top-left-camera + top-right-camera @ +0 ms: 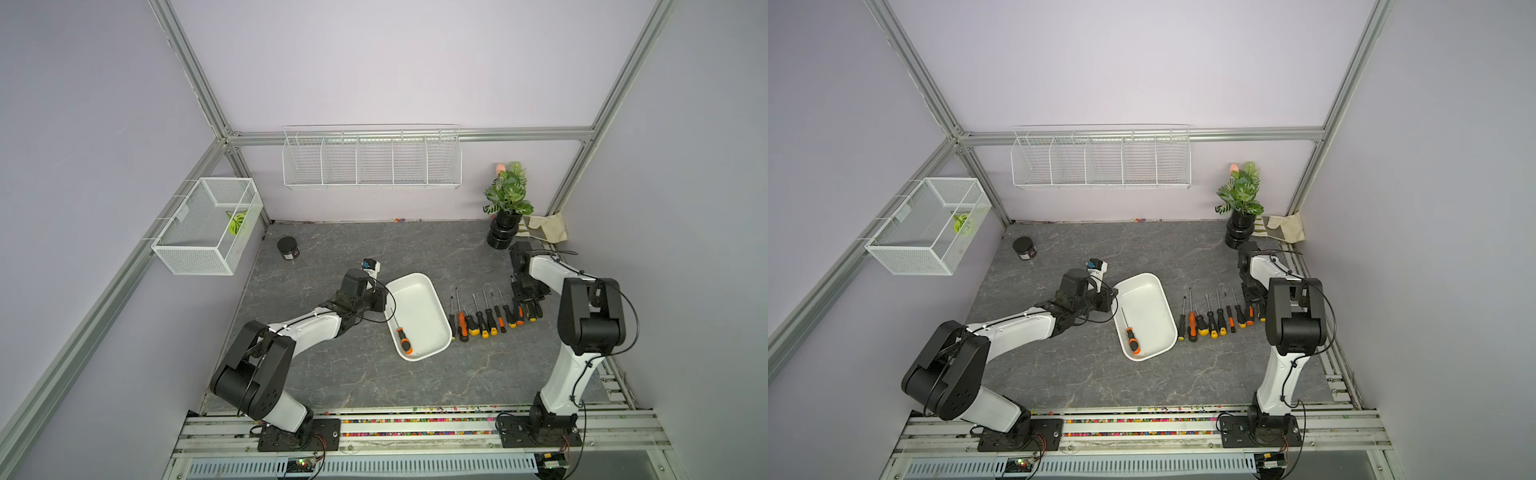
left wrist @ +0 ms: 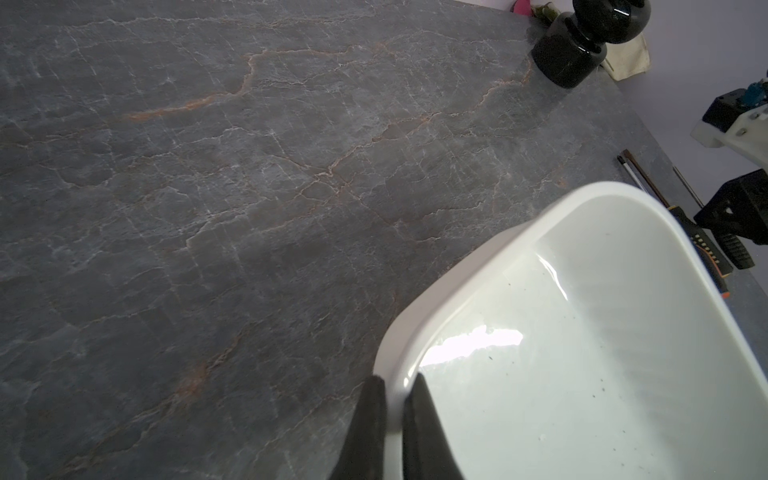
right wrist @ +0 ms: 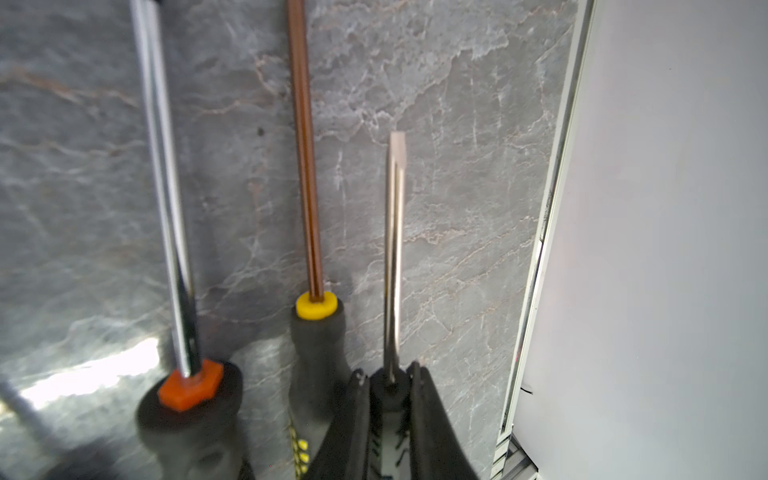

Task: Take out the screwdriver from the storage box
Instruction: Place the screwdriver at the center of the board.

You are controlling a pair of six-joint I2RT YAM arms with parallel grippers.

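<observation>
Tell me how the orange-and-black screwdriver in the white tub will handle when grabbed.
The screwdriver looks rigid: steel shaft, moulded handle, so it should lift without flexing. Its rounded handle lies on the glossy floor of the storage box, so a nudge may roll or slide it. Most bulk sits in the handle; gripped by the shaft, it would probably tip handle-down.

Our right gripper (image 3: 387,372) pinches the black handle of a slim flat-blade steel screwdriver (image 3: 395,249), shaft pointing far. Just left of it we see a yellow-collared coppery-shafted screwdriver (image 3: 305,166), then an orange-collared chrome-shafted screwdriver (image 3: 166,187), both on the grey marbled tabletop (image 3: 457,124).
</observation>
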